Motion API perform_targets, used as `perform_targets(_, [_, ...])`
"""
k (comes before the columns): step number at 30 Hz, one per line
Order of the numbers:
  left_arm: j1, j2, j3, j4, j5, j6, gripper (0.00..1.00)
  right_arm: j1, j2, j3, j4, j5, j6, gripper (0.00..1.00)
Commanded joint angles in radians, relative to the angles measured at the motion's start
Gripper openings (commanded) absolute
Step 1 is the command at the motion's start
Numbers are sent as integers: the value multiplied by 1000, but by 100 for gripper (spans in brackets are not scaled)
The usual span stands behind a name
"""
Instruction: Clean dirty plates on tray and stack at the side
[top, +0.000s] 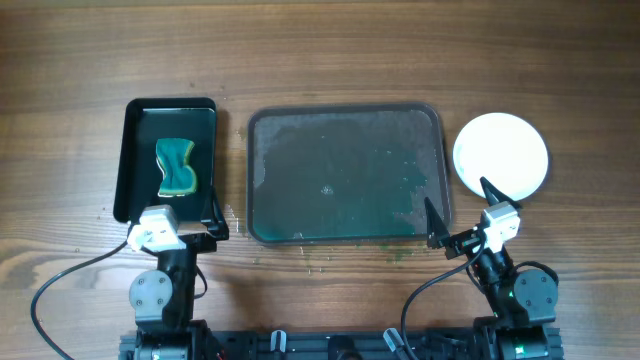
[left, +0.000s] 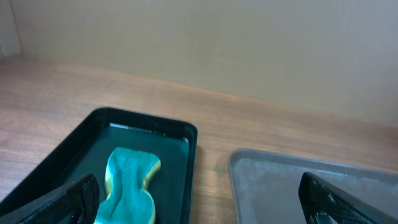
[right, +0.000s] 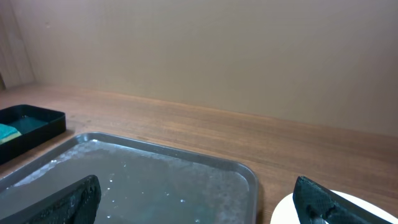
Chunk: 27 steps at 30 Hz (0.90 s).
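The black bin at far left holds the teal sponge. The left gripper hangs at its near edge, jaws spread wide and empty, so a low reach could catch the bin wall. The grey tray carries only wet residue. The right gripper, equally agape and empty, sits by the tray's corner. 1 white plate lies just beside it on the table, where a careless swing could knock it.
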Motion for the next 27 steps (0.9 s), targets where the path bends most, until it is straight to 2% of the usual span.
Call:
perform_targets(1, [-5,-14,-10,3,11,1,100,4,-7,-1,5,9,-3,99])
perform_targets(27, [-5,-11,-10,-3,28,1,100,4,-7,-1,5,9,-2,100])
